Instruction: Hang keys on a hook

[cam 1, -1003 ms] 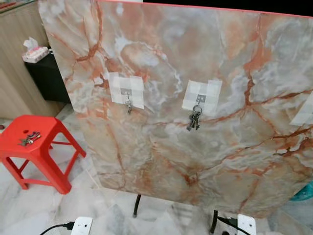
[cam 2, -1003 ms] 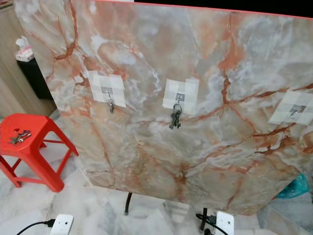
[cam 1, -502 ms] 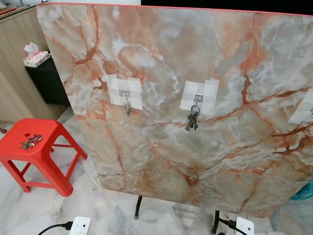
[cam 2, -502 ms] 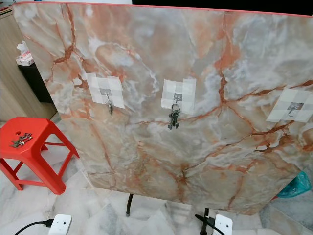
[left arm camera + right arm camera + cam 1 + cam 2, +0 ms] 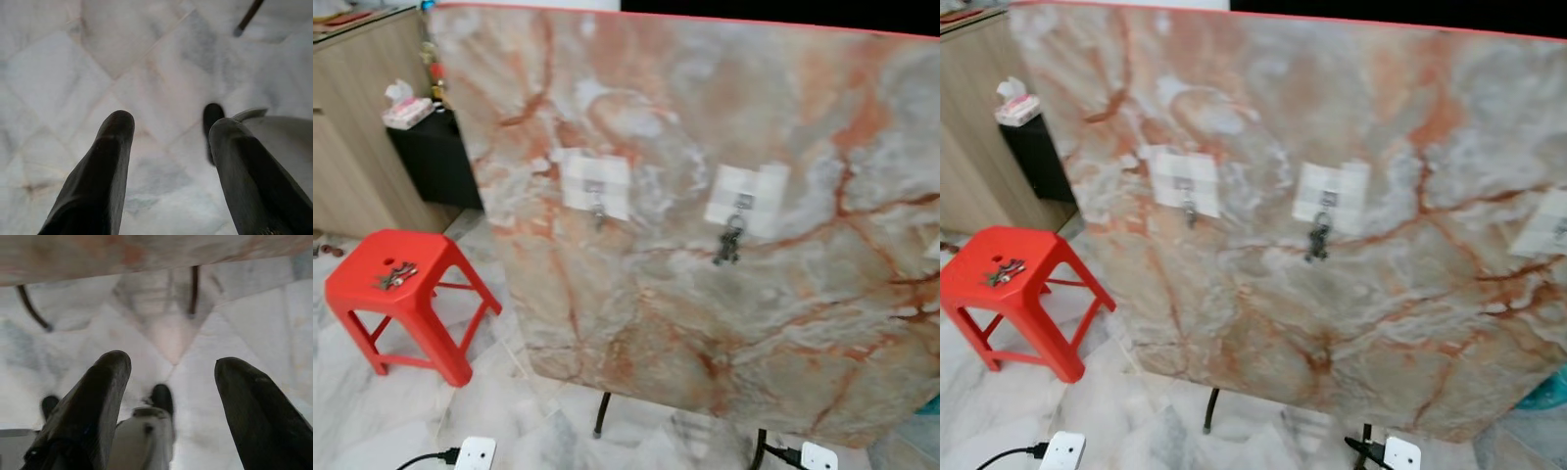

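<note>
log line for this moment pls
phase: approach | keys on red stool: untouched | middle hook: holds key bunch | left gripper: open | right gripper: open

A home: marble floor point(image 5: 372, 421), wooden cabinet point(image 5: 352, 117), red stool point(image 5: 406, 294).

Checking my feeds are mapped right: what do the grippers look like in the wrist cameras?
Each wrist view looks along two long black fingers, rounded and blunt at the tips, with a matte finish: the left gripper and the right gripper. No cables or markings can be made out on them. Both stand open above pale marble floor tiles.
</note>
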